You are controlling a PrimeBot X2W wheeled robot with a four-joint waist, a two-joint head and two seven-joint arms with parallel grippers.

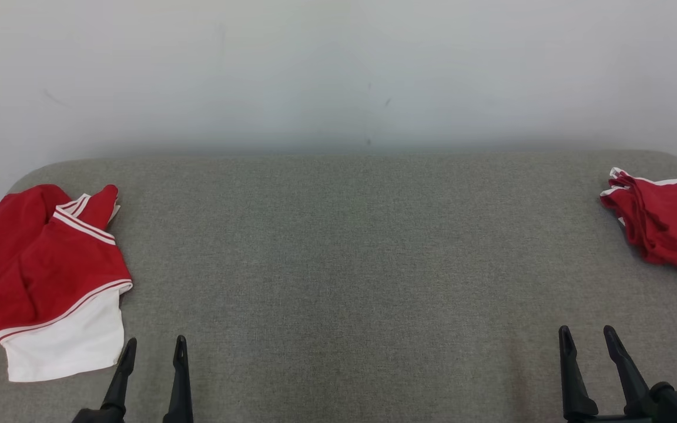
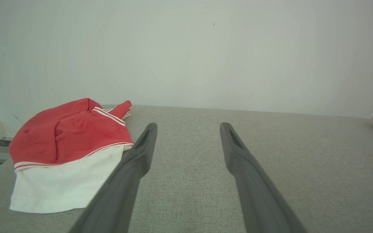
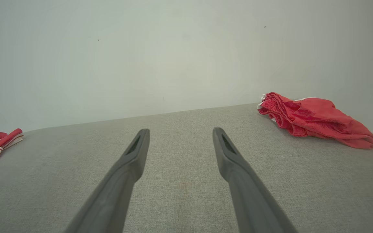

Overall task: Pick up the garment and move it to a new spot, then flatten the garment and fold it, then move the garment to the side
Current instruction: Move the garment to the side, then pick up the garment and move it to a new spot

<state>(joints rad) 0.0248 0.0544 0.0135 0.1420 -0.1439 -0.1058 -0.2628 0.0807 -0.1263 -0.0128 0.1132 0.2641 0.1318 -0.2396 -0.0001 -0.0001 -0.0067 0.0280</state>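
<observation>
Garment point(image 1: 50, 276) lies just left of the left tool point(image 1: 156, 339), long axis running near to far; right tool point(image 1: 585, 329) well apart. Both tools spread wide, empty.

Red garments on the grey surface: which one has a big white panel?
The left garment, beside the left hand; the right garment is almost all red, with thin white trim.

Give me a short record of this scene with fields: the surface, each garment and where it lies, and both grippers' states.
Surface: grey fabric surface, pale wall behind
Left end: red and white garment, crumpled
Right end: red garment, bunched
Left gripper: open, empty
Right gripper: open, empty
</observation>
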